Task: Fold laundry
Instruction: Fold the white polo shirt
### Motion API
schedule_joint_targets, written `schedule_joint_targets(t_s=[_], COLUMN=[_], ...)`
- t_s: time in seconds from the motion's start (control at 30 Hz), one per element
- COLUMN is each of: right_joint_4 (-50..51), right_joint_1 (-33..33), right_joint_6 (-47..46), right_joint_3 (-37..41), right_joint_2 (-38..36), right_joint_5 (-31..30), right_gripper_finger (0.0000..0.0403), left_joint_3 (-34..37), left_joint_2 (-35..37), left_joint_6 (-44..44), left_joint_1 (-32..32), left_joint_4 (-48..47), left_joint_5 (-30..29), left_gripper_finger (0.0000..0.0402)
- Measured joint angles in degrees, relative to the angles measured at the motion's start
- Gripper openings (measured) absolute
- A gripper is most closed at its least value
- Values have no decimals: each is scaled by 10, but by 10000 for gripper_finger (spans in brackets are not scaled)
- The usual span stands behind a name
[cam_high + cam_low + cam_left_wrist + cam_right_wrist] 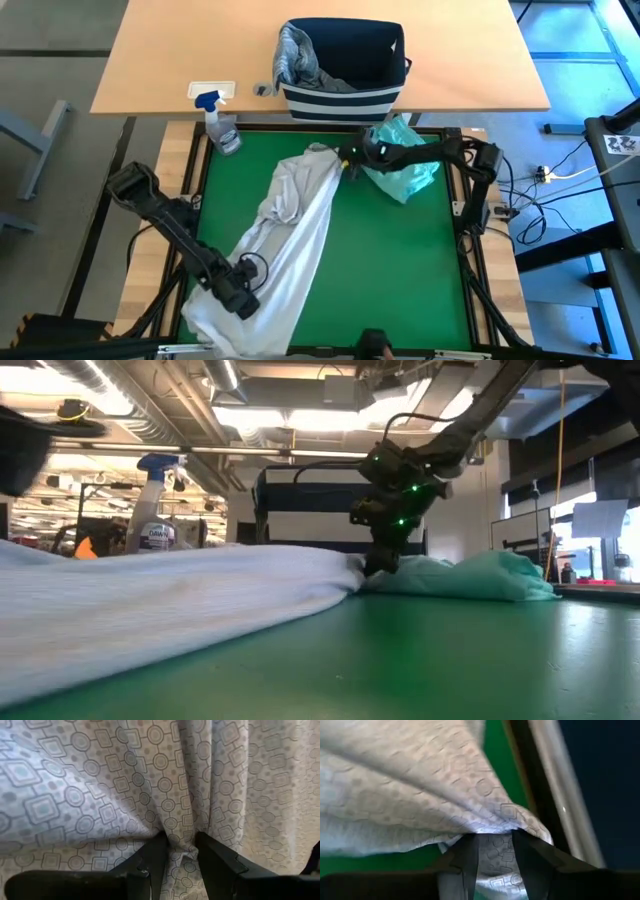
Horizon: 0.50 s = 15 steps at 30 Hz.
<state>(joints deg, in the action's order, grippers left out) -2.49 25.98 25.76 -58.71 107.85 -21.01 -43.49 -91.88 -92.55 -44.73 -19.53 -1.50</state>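
White patterned garment (285, 240) stretched diagonally across the green mat (400, 270), from the near left corner toward the far edge. Left gripper (240, 300) clamped on a fold of it near the near left corner; right gripper (348, 158) pinching its far end close to the far edge. Mint-teal garment (405, 165) bunched at the far right corner, just beside the right gripper. Striped basket (345, 65) on the wooden bench beyond, grey cloth (295, 55) draped over its rim. Spray bottle (220, 125) at the far left corner.
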Motion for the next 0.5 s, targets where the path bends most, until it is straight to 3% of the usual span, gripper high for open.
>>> schedule_joint_targets(t_s=[0.17, 0.33, 0.5], right_joint_4=[182, 341, 377], right_joint_1=[19, -2, -70], right_joint_6=[-68, -190, -260], right_joint_3=[-72, -117, -117], right_joint_2=[-17, -68, -111], right_joint_5=[9, 161, 256], right_gripper_finger=[127, 127, 127], left_joint_3=[1, -20, -59], left_joint_2=[-2, -2, -1], left_joint_6=[53, 140, 250], left_joint_1=[49, 100, 155], left_joint_4=[47, 54, 12], left_joint_5=[-6, 16, 87], left_gripper_finger=[108, 108, 108])
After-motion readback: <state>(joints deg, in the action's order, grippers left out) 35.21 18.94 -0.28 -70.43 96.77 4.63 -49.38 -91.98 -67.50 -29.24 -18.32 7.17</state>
